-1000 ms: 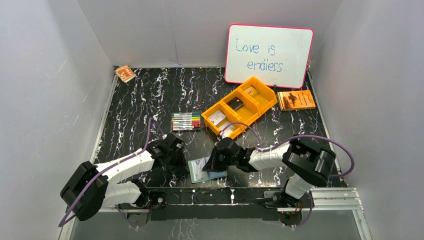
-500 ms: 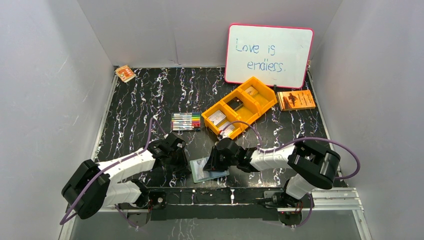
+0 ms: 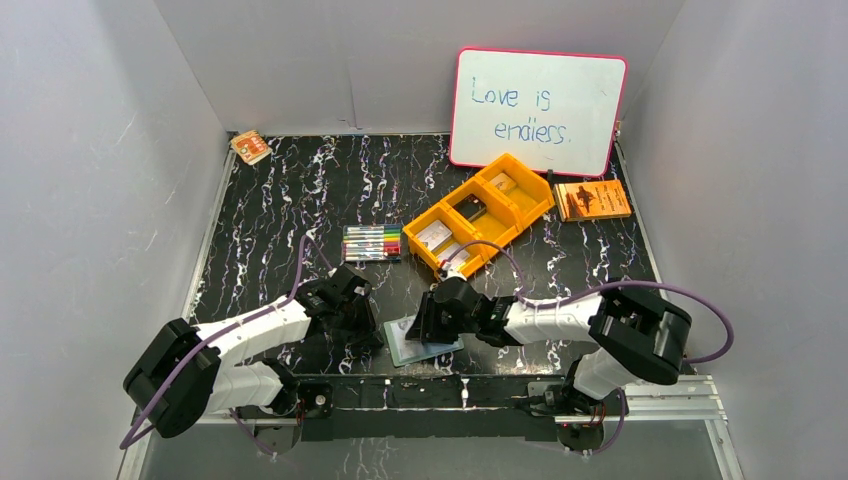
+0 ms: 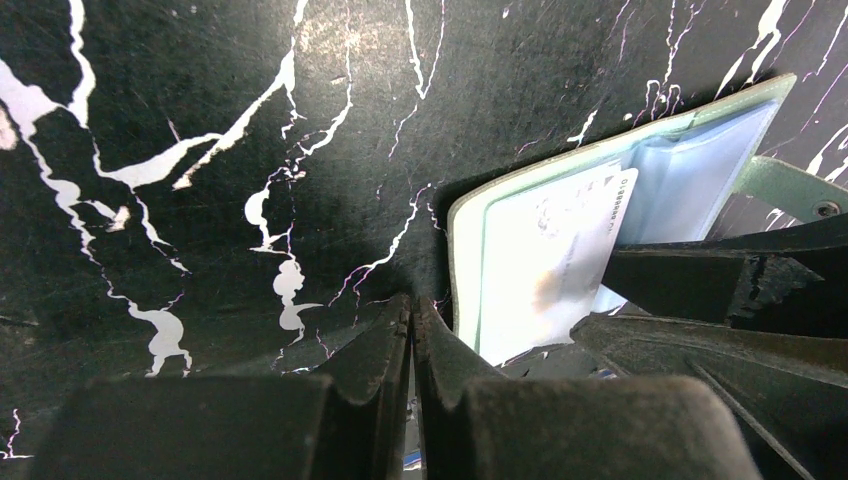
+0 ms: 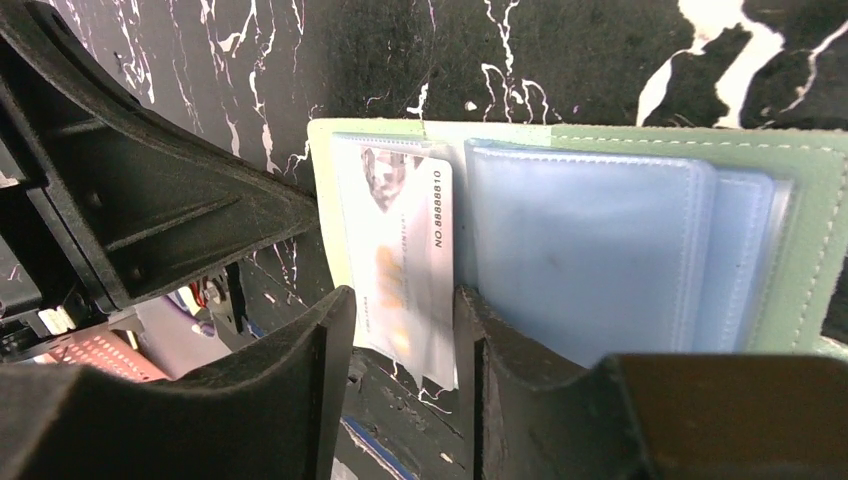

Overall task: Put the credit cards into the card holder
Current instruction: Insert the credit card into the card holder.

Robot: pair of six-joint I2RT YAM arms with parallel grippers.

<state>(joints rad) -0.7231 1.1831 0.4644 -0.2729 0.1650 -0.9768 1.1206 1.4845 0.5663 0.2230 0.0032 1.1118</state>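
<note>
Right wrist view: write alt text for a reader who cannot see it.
A pale card lies on the left side of an open green holder on a black table. The right gripper flanks the card's near end, jaws open.

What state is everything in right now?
card holder, open flat on the table
credit card, lying on the holder, one end past its edge
left end effector, shut, empty
right end effector, open, over the card
orange bin, items in all three compartments

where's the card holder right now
The card holder lies open near the table's front edge, centre of the top view, left gripper beside it, right gripper over it.
</note>
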